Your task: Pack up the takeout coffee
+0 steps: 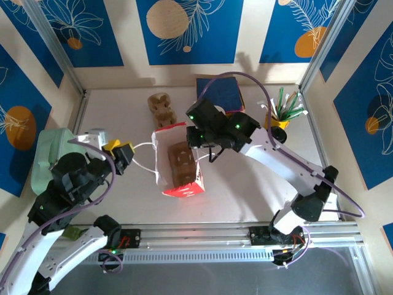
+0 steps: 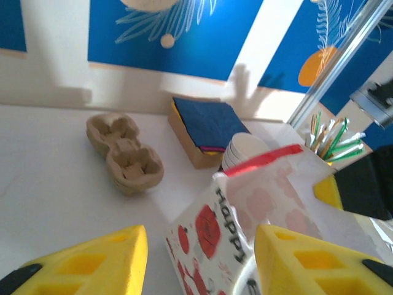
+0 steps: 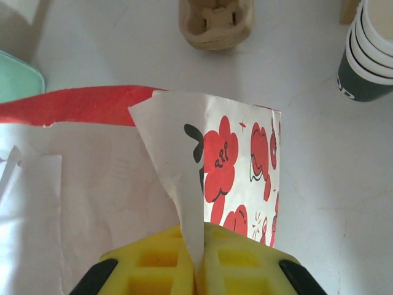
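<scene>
Top external: open paper bag [image 1: 161, 158] mid-tabletop, cardboard carrier [image 1: 182, 165] inside. Right wrist adds: right hand [image 3: 198, 258] pinching bag rim. Left hand [image 2: 199, 264] spread beside bag. Takeout coffee: cannot tell where.

Reaching leftward from near right, right claw [image 3: 198, 258] clamped on paper bag [image 3: 236, 153] rim; holding left claw [image 2: 199, 264] parted at left.
</scene>
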Motion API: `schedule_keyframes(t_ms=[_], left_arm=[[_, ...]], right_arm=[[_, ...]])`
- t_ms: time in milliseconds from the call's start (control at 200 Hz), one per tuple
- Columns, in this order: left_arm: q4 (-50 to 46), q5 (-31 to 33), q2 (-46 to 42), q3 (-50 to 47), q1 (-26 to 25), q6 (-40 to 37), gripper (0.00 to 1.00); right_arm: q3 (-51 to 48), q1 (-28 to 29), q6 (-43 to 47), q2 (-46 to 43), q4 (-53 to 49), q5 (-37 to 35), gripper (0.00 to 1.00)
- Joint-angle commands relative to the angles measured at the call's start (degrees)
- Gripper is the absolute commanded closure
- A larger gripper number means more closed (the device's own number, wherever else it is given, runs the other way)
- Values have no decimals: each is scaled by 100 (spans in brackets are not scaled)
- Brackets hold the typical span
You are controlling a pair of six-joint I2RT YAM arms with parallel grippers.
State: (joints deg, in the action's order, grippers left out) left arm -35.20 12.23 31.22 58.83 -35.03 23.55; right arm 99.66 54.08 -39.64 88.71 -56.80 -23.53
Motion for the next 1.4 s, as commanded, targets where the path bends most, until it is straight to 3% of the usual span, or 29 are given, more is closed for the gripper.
schedule_keyframes(t_ms=[0,195,530,870,1186,1396], left_arm=[[176,449,-187,119,-17,-166,51],[196,694,-361,60,-21,-237,49],[274,738,-327,32,-21,-241,49],[302,724,-266,32,-20,-246,49],[286,710,-252,7,-21,-202,49],[277,686,-204,-21,-21,-157,49]], right_arm=[[-378,186,234,-363,586,-283,93],[-1035,580,567,-943,1272,-516,100],[-1734,1187,809,-1603,1969,-1131,100],[-1943,1512,840,-1733,2197,-1338,100],[-1911,1575,720,-1761,2076,-1442,100],[-1323,1301,89,-1497,1121,-1174,100]])
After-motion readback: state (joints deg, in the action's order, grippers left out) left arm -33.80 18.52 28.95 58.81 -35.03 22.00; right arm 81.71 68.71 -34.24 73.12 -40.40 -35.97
